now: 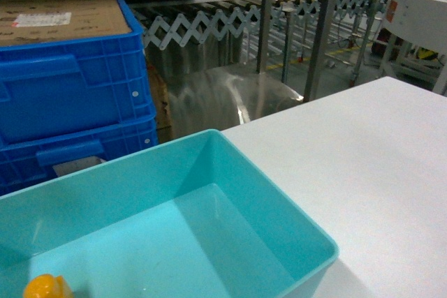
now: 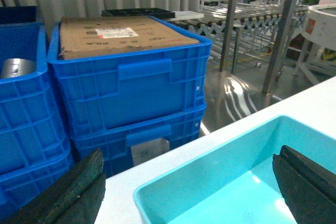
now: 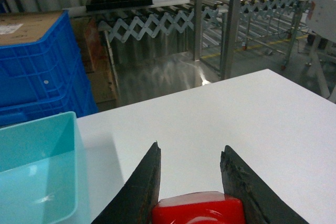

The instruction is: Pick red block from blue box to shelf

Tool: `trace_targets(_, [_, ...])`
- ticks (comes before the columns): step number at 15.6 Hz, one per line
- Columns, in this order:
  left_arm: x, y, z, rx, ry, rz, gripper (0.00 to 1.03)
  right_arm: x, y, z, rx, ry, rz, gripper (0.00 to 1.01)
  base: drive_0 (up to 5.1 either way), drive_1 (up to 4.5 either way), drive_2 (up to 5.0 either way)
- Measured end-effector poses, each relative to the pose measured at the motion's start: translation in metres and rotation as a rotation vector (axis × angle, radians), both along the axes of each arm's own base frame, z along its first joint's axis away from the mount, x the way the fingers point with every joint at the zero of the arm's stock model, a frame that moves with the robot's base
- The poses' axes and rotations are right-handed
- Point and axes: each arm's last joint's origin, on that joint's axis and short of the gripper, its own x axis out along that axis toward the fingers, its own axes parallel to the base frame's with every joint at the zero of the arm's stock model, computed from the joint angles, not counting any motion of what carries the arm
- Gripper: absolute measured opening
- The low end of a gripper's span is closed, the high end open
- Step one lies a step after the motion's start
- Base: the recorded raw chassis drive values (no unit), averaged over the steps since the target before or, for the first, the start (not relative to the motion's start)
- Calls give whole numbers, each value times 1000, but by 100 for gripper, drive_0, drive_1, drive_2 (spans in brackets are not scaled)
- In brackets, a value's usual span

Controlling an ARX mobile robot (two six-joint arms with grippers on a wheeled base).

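White tabletop point(image 1: 363, 165), warehouse bg w/ steel shelf point(image 1: 323, 26) uprights, roller conveyor point(image 3: 157, 22), stacked blue crates point(image 2: 126, 82). Red block point(image 3: 199, 209) glossy, bright, pinched in right gripper point(image 3: 190, 169) over table, outside turquoise blue box point(image 1: 209, 235). Left gripper point(image 2: 189, 182) spread wide above box. Orange block point(image 1: 46, 287) in box corner.

A warehouse or logistics floor: stacked blue crates point(image 2: 126, 87), roller conveyor point(image 3: 157, 22) and steel shelf point(image 1: 325, 26) beyond the jaws.
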Motion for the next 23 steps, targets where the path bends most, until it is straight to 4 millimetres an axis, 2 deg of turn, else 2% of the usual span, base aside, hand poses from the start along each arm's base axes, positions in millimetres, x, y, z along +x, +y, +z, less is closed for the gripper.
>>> trace_targets(23, [0,0,0,0,0,-1,98,0,0,1,0,-3,0,28,-181,-181,-181])
